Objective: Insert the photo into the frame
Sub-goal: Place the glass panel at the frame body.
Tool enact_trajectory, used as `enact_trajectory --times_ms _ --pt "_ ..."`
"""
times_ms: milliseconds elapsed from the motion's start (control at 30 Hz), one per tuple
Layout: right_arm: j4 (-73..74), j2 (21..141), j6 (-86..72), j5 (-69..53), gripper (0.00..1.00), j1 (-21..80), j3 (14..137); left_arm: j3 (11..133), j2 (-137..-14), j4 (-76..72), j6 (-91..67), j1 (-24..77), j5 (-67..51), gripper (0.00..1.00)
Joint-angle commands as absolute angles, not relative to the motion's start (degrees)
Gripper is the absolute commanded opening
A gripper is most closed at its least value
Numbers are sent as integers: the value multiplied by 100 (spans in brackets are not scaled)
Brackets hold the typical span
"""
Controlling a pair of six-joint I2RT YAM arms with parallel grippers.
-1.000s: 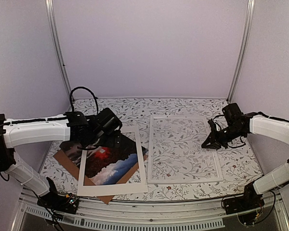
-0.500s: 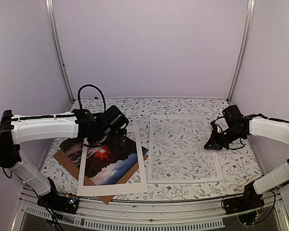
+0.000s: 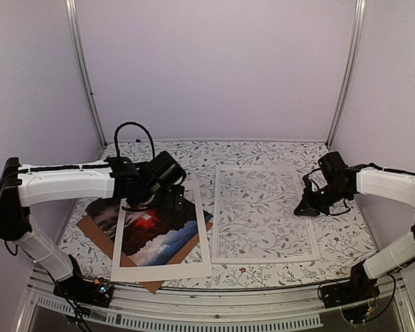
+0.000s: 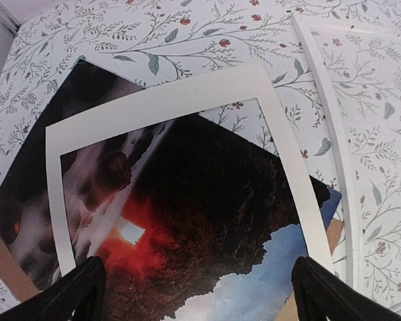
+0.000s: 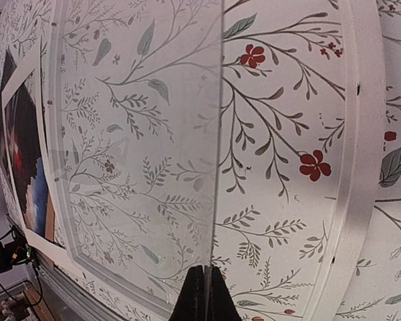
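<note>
The photo, dark with a red glow, lies skewed on the left, partly under a white mat. It also shows in the top view. My left gripper hovers over the photo, open, one finger on each side and nothing between them. It sits at the mat's far edge in the top view. The frame lies flat to the right, its white rim plain in the right wrist view. My right gripper is shut on the edge of the clear pane, inward of the frame's right rim.
A brown backing board lies under the photo, sticking out at the left and the near side. The table has a floral cloth. Metal posts and lilac walls close in the back and sides.
My left arm has swung right and further over the mat's far edge, still open. My right gripper has hardly moved and stays shut on the pane.
</note>
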State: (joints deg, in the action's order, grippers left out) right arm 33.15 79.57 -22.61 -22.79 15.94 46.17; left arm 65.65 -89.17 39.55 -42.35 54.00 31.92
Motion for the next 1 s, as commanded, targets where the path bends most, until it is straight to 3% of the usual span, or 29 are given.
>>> enact_trajectory --times_ms 0,967 --pt "3320 8009 -2123 -2104 0 1553 4815 6715 -9013 3832 -4166 5436 3173 100" --pt "3426 8235 -1799 -1921 0 1550 5049 6638 -9119 3841 -4260 5519 3154 100"
